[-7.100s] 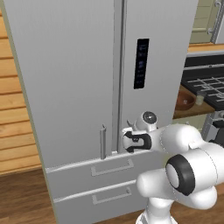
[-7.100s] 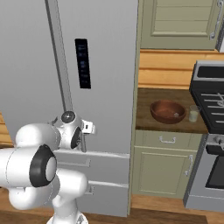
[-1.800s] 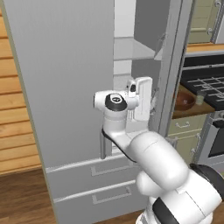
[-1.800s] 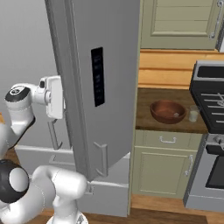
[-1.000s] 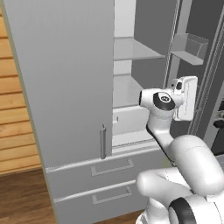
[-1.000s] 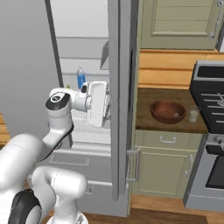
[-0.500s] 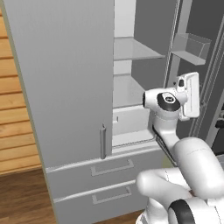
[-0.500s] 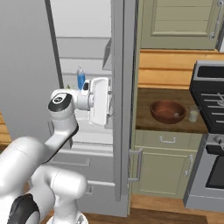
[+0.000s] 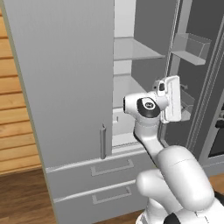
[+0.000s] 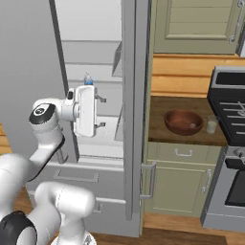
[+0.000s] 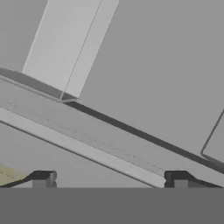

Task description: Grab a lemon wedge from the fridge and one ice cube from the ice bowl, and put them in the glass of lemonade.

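fridge (image 10: 28, 57): we see its right door swung wide.
gripper (image 10: 101, 112): fingers spread, empty, before the open shelves.
ice bowl (image 10: 183, 122): counter's middle.
glass of lemonade (image 10: 211, 125): counter's right edge, beside the bowl.

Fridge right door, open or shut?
Open. The fridge right door is swung wide, showing inside shelves; the left door is shut.
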Available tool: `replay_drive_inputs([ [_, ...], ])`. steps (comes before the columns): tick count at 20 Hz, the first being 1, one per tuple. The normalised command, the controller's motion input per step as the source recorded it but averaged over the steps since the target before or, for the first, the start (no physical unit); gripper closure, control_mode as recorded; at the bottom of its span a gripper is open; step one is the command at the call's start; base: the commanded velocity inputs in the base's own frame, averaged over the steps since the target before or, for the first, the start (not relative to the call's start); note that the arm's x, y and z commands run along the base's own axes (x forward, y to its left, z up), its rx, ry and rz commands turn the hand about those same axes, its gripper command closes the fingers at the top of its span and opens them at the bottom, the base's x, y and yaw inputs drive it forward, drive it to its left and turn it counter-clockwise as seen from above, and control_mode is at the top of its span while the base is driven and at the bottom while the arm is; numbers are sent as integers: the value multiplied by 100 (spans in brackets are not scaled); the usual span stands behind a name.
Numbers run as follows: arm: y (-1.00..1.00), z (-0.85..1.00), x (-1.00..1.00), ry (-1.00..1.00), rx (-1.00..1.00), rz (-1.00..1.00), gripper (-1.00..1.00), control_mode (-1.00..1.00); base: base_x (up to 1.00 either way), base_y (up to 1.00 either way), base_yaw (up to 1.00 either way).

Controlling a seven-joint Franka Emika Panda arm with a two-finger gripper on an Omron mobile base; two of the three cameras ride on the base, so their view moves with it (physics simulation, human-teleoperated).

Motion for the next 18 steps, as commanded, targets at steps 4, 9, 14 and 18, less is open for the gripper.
replay_drive_inputs([
  [4,100,-3,45,-18,29,5,-100,-100,0,0,0],
  [9,88,-58,40,-26,71,17,-100,-100,0,0,0],
  [14,43,-51,8,-27,98,24,-100,-100,0,0,0],
  [18,29,-63,0,-28,99,18,-100,-100,0,0,0],
])
